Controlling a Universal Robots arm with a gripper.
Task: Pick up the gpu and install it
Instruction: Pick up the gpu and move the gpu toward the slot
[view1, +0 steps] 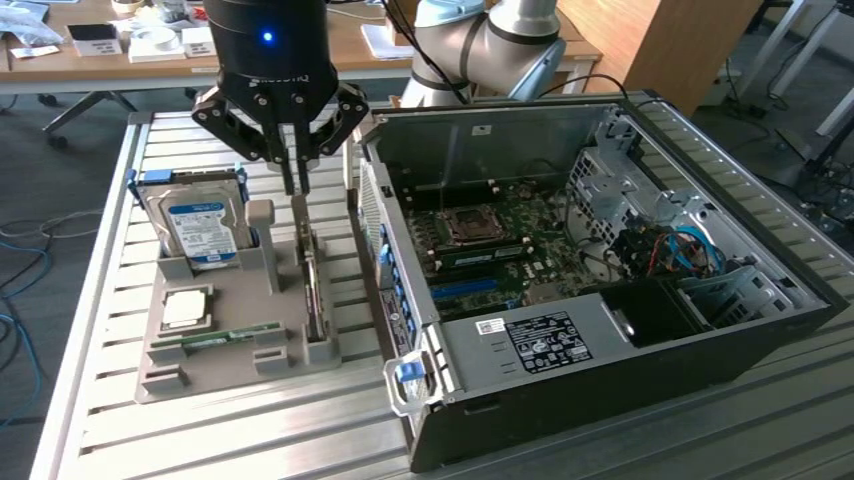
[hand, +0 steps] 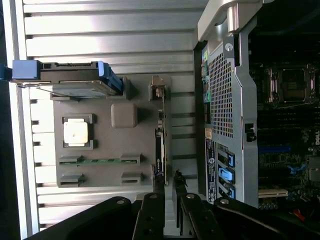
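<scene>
The gpu stands on its edge in a slot of the grey parts holder, with its thin green board and silver bracket facing up. In the wrist view the gpu is a narrow strip running along the holder. My gripper hangs above the card's middle to near part, its fingertips well over the top edge. The two fingers stand a narrow gap apart, in line with the card, and hold nothing.
The holder also carries a hard drive with a blue label, a CPU and a RAM stick. The open computer case lies close on the exterior view's right, its motherboard exposed. A slatted metal table carries everything.
</scene>
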